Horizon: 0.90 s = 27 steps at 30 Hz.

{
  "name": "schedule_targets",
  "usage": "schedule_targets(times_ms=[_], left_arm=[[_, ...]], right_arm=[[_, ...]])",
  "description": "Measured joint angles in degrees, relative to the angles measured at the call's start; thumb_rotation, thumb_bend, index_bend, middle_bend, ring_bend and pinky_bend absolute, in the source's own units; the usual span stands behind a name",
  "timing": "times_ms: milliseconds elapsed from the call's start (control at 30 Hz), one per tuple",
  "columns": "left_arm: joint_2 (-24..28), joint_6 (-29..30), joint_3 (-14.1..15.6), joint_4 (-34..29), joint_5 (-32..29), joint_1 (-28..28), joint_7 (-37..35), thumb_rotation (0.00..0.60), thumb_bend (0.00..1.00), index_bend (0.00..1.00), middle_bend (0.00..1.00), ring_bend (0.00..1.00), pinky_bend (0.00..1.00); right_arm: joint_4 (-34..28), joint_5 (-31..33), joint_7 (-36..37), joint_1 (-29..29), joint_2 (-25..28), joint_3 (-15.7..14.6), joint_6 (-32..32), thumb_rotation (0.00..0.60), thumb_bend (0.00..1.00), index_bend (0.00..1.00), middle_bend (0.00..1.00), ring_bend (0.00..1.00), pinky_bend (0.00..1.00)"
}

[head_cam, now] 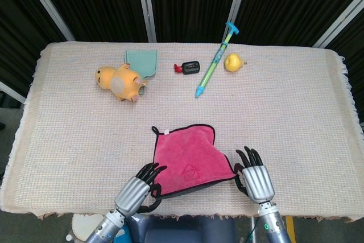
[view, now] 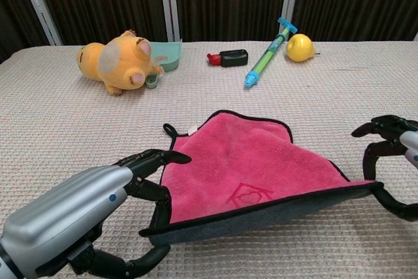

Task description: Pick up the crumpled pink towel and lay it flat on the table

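Observation:
The pink towel (head_cam: pixel 189 156) (view: pixel 248 171) with black trim lies spread near the table's front edge, its far edge on the cloth and its near edge lifted a little. My left hand (head_cam: pixel 138 188) (view: pixel 85 213) pinches the near left corner. My right hand (head_cam: pixel 254 177) (view: pixel 392 161) pinches the near right corner, so the near edge is stretched taut between them. A small house logo shows on the towel's near half.
Along the back of the table sit a yellow plush toy (head_cam: pixel 119 82), a teal dustpan (head_cam: pixel 141 62), a small black and red object (head_cam: pixel 188 68), a blue-green syringe toy (head_cam: pixel 216 60) and a yellow pear (head_cam: pixel 232 62). The beige tablecloth's (head_cam: pixel 296 112) front edge is just below the hands.

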Motion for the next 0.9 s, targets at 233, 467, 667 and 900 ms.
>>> schedule_targets(times_ms=[233,467,667,900], left_arm=[[-0.35,-0.30,0.49,0.15,0.58,0.47,-0.20,0.600,0.48,0.64,0.07,0.00,0.07],[-0.54,-0.74,0.74,0.28,0.88,0.81,-0.09,0.600,0.48,0.63,0.07,0.00,0.07],[-0.35,-1.36,0.99,0.50,1.04,0.88,-0.03,0.600,0.35,0.52,0.05,0.00,0.07],[0.36,-2.58,1.10,0.30,0.98,0.62,-0.07,0.600,0.22,0.42,0.02,0.00,0.06]], right_arm=[[0.38,-0.32,0.23,-0.53,-0.05,-0.24,-0.40,0.600,0.55,0.58,0.19,0.08,0.10],[0.53,-0.39,0.23,-0.94,0.11,-0.47,-0.81,0.600,0.55,0.58,0.19,0.08,0.10],[0.45,-0.17,-0.36,-1.10,0.31,-0.74,-1.62,0.600,0.55,0.47,0.19,0.04,0.10],[-0.43,1.03,-3.23,-1.26,0.77,-1.07,-3.10,0.600,0.51,0.18,0.10,0.00,0.05]])
